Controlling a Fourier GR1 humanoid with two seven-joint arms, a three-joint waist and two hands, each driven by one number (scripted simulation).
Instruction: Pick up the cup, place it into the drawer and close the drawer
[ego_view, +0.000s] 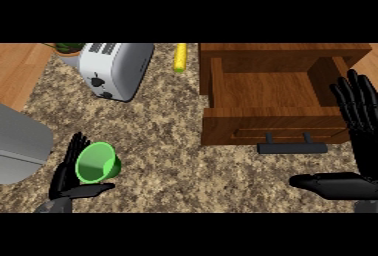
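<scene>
Cup: small bright green plastic cup (98, 163), standing, mouth facing up, low at the left of the speckled granite counter (162, 130).
Left hand: black left hand (72, 172) cradling the cup, fingers straight up behind it, thumb lying beneath; open, not curled round.
Right hand: black right hand (353, 150) at the right edge, open, fingers straight and pointing up past the drawer's right side, thumb out to the left.
Drawer: brown wooden drawer (275, 102) pulled open, inside bare, dark bar handle (291, 147) on its front; well apart from the cup.
Elsewhere: white two-slot toaster (114, 67) at upper left; yellow corn cob (180, 57) beside it; grey rounded appliance (18, 145) at the left edge.
</scene>
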